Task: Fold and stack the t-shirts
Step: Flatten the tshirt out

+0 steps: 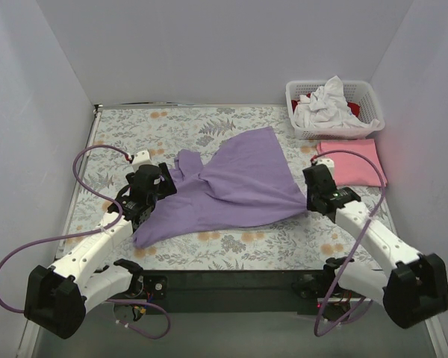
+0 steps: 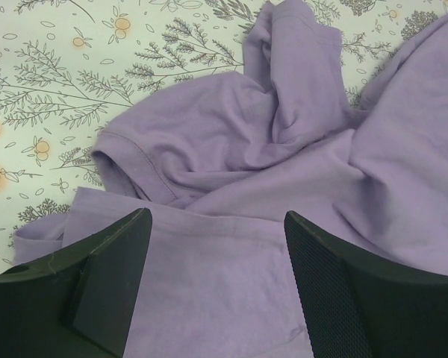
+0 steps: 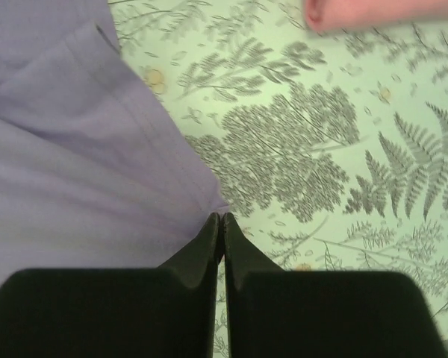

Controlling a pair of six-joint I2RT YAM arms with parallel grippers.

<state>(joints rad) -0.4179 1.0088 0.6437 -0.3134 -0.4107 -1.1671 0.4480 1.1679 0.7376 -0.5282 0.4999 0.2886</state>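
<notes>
Plain white walls (image 1: 209, 45) close in a bench (image 1: 224, 282) covered by a floral-patterned cloth (image 1: 134, 127). A large lavender t-shirt (image 1: 239, 183) lies rumpled across the middle of the cloth, one sleeve bunched up toward the left arm and its hem side drawn out to the right.

The right claw (image 3: 220, 218) is closed tight, its two fingers pressed together on the shirt's right-hand corner; in the top view the fabric gathers to a point there, with creases running toward the tips. The left claw (image 2: 216, 224) hangs over the shirt's left part with its fingers wide apart and nothing between them; purple cloth and a stitched sleeve hem fill its wrist view.

Behind the right arm, a folded pink t-shirt (image 1: 351, 164) lies flat near the bench's right edge, apart from the lavender one. Just beyond it, in the far right corner, stands a white plastic lattice basket (image 1: 369, 95) holding a crumpled white t-shirt (image 1: 325, 106), with a bit of red fabric (image 1: 354, 110) showing beside it.
</notes>
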